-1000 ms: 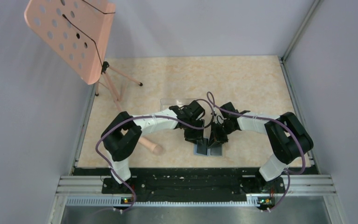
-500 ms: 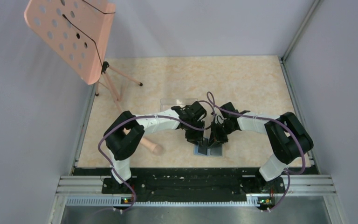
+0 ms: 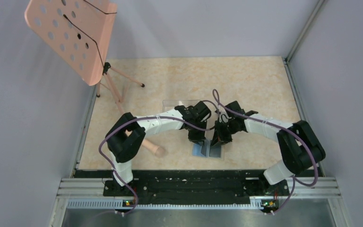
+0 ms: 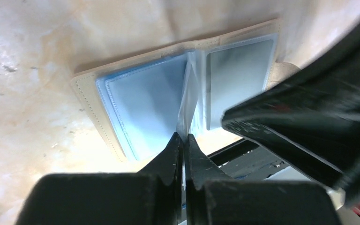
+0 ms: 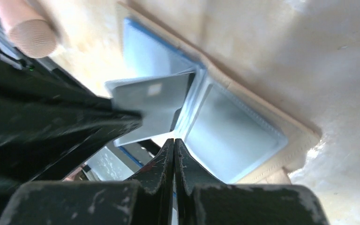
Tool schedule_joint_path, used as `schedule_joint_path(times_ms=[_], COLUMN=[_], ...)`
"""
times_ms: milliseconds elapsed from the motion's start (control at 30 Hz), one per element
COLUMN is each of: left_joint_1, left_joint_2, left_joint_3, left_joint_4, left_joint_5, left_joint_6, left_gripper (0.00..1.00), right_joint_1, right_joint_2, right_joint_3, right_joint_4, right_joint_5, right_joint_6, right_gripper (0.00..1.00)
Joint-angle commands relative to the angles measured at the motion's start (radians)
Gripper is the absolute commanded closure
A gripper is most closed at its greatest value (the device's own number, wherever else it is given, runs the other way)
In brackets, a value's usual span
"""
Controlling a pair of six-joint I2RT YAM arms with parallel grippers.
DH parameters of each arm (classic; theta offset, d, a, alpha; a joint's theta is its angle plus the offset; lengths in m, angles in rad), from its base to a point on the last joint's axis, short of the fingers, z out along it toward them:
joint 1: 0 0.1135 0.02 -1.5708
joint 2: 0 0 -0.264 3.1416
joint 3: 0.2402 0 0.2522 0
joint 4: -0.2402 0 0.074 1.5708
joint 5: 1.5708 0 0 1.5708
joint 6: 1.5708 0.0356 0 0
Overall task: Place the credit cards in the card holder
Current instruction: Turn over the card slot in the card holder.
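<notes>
As it lies open, wallet: on the surface, near its front edge, between both claws.
Card: grey, in or against a raised clear page.
Left claw: pressed together, pinching that page.
Right claw: pressed together at the wallet's fold; whether it grips anything, cannot tell.

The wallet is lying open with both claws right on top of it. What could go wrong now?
1. The left gripper is pinching one thin clear sleeve of the card holder; it could slip out or tear.
2. The right gripper sits very close to it, so the two might bump.
3. The holder lies near the front edge of the table and could get dragged off.
</notes>
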Motion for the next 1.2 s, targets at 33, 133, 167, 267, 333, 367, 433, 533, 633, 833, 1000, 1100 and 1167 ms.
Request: schedule_joint_path(times_ms=[33,133,167,267,333,367,433,533,633,833,1000,1100,1167], left_joint_1=[-0.002,-0.002,-0.002,-0.003,-0.005,-0.006,-0.007,-0.009,-0.013,0.006,0.077,0.137,0.192], left_joint_2=[-0.042,-0.024,-0.011,0.021,0.039,0.048,0.07,0.112,0.115,-0.02,-0.185,-0.295,-0.371], left_joint_3=[0.043,0.046,0.046,0.057,0.07,0.077,0.086,0.102,0.092,0.014,-0.147,-0.27,-0.344], left_joint_4=[-0.073,-0.008,0.021,0.095,0.125,0.138,0.167,0.189,0.219,0.313,0.467,0.576,0.633], left_joint_5=[-0.055,0.018,0.054,0.147,0.186,0.2,0.248,0.284,0.295,0.228,0.211,0.212,0.213], left_joint_6=[-0.003,-0.02,-0.024,-0.039,-0.045,-0.047,-0.052,-0.061,-0.06,-0.032,-0.069,-0.11,-0.127], left_gripper=[0.99,0.82,0.77,0.67,0.64,0.63,0.61,0.6,0.59,0.55,0.53,0.52,0.51], right_joint_1=[-0.043,-0.097,-0.12,-0.199,-0.235,-0.25,-0.27,-0.28,-0.281,-0.28,-0.25,-0.215,-0.187], right_joint_2=[-0.125,-0.173,-0.189,-0.229,-0.245,-0.25,-0.255,-0.254,-0.243,-0.185,-0.068,0.017,0.083], right_joint_3=[0.042,0.052,0.054,0.071,0.092,0.101,0.114,0.119,0.124,0.142,0.23,0.321,0.39], right_joint_4=[0.005,-0.009,-0.017,-0.058,-0.099,-0.116,-0.143,-0.153,-0.152,-0.124,-0.096,-0.092,-0.093], right_joint_5=[-0.064,-0.088,-0.095,-0.118,-0.111,-0.104,-0.092,-0.085,-0.087,-0.106,-0.118,-0.1,-0.09], right_joint_6=[0.06,0.065,0.064,0.042,0.013,-0.001,-0.018,-0.023,-0.025,-0.024,-0.015,-0.014,-0.009], right_gripper=[1.0,1.0,1.0,1.0,1.0,1.0,1.0,1.0,1.0,1.0,0.88,0.72,0.66])
